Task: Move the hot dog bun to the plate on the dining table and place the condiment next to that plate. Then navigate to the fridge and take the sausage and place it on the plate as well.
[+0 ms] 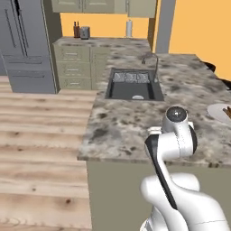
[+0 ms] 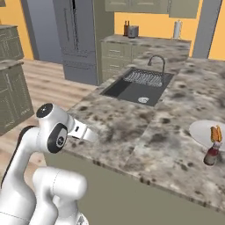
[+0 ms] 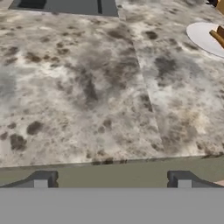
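Observation:
A white plate (image 2: 201,131) lies on the speckled stone counter at the right, and the hot dog bun (image 2: 215,133) rests on it. The dark red condiment bottle (image 2: 212,154) stands upright just in front of the plate, touching or nearly touching its rim. In the hand view the plate (image 3: 201,37) and the end of the bun (image 3: 217,35) sit at the top right. My gripper (image 3: 111,180) is open and holds nothing, hovering over the counter's near edge, well left of the plate. The sausage is out of view. The grey fridge (image 2: 74,35) stands at the far left.
A dark sink (image 2: 138,85) with a tap is set in the counter (image 2: 132,127) beyond my hand. Back cabinets (image 1: 74,63) carry a knife block, a jar and a paper roll. Wooden floor (image 1: 40,135) runs left of the counter toward the fridge (image 1: 22,40).

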Robot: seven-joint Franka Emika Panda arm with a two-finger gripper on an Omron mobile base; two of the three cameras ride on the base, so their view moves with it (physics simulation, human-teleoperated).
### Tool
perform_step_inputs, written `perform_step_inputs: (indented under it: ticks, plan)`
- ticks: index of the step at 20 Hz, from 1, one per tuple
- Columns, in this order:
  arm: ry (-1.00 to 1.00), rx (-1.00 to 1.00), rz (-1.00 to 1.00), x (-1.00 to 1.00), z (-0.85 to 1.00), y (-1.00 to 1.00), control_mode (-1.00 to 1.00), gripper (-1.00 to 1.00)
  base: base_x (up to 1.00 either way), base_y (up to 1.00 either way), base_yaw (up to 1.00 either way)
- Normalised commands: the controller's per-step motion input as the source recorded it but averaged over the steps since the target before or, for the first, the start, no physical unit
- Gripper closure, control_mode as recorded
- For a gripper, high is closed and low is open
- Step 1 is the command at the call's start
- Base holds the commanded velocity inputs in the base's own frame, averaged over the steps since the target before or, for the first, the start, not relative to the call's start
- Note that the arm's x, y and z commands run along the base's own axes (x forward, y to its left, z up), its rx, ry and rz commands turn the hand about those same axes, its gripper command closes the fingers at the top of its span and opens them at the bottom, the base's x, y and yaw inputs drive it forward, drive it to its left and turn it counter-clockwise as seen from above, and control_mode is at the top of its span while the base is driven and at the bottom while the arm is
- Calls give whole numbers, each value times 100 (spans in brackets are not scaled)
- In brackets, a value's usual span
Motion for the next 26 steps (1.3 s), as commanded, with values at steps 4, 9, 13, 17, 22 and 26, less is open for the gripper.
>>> perform_step_inputs:
  ticks: [4, 9, 13, 17, 22, 26]
  plan:
    - [0, 0, 0, 0, 0, 0, 100, -100, 0, 100, 0]
    - [0, 0, 0, 0, 0, 0, 100, -100, 0, 100, 0]
    - [0, 0, 0, 0, 0, 0, 100, -100, 0, 100, 0]
    - [0, 0, 0, 0, 0, 0, 100, -100, 10, 100, 0]
    - [0, 0, 0, 0, 0, 0, 100, -100, 64, 100, -5]
    - [0, 0, 0, 0, 0, 0, 100, -100, 100, 97, -11]
